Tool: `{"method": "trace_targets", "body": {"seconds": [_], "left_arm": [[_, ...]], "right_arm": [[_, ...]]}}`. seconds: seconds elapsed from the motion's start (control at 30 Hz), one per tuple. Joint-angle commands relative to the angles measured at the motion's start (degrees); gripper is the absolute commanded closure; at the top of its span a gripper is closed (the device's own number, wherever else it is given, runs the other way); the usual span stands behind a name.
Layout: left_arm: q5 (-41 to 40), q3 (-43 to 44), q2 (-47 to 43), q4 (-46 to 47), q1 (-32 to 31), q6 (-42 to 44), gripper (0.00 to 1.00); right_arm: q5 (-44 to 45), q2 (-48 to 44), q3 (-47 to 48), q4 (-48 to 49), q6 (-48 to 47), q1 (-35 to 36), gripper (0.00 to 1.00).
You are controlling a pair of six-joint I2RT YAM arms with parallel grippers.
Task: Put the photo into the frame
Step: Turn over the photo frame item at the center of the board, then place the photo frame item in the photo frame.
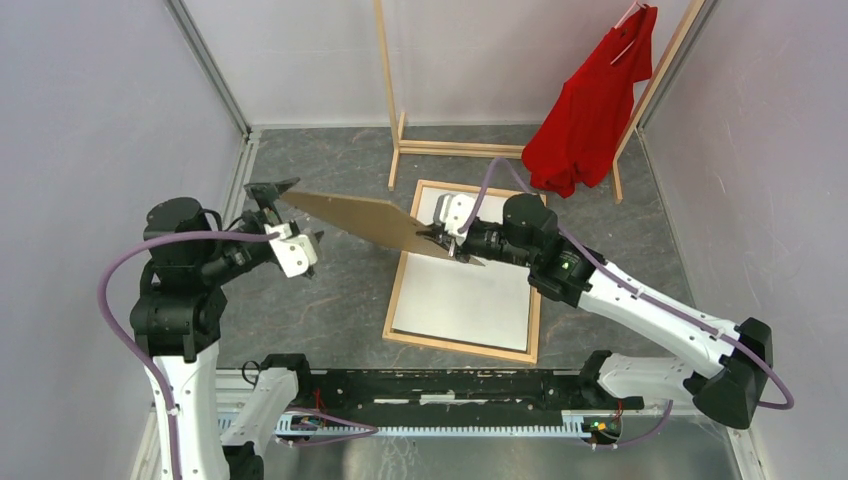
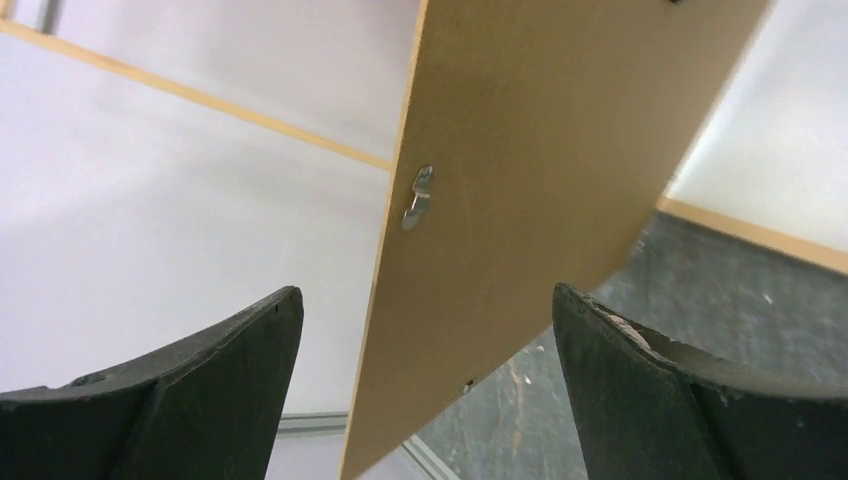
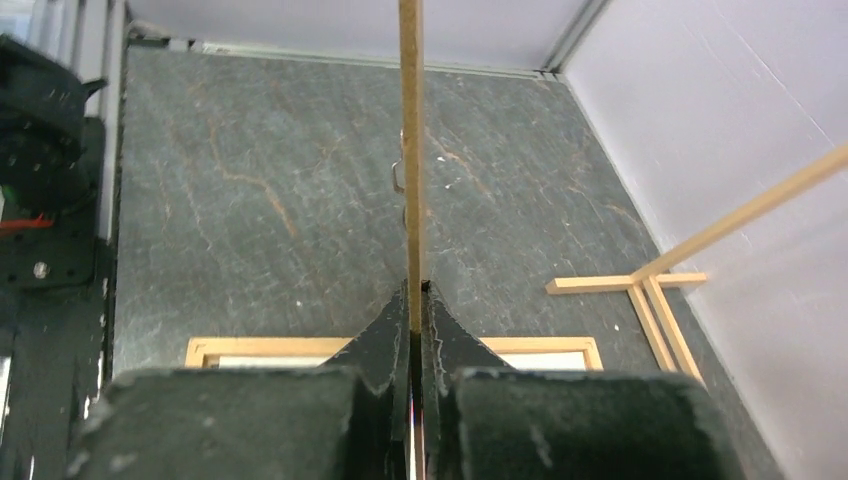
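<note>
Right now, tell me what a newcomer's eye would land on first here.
A brown backing board hangs tilted in mid-air at centre, the right jaws shut on its right end, the left jaws open at its left end. Below it, the light wooden frame lies flat on the dark table. At the back right, a red shirt hangs from a wooden rack.

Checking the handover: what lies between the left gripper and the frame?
The brown backing board, airborne: the shut right gripper pinches one end, the other reaches between the fingers of the open left gripper. The frame lies beyond. Top and left wrist views.
</note>
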Motion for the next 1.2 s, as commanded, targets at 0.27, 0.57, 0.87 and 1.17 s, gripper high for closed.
{"method": "trace_targets", "body": {"seconds": [0.27,0.57,0.87,1.17], "left_arm": [[-8.6,4.6,8.6,20.2,-0.1,-31.9,0.00],[-25.3,2.2,14.6,18.5,-0.1,-29.5,0.00],[-34.9,-9.0,17.1,21.7,1.1,-28.4,0.00],[-34.8,-13.4,18.3,22.1,1.2,-30.6,0.02]], "right_arm": [[-10.7,11.0,12.0,9.5,46.3,-18.9,1.00],[-17.5,4.1,0.0,23.1,60.2,-28.7,1.00],[-22.3,-1.6,-20.8,53.2,91.2,-37.9,1.00],[-19.6,3.5,-29.6,73.6,110.0,-38.3,1.00]]}}
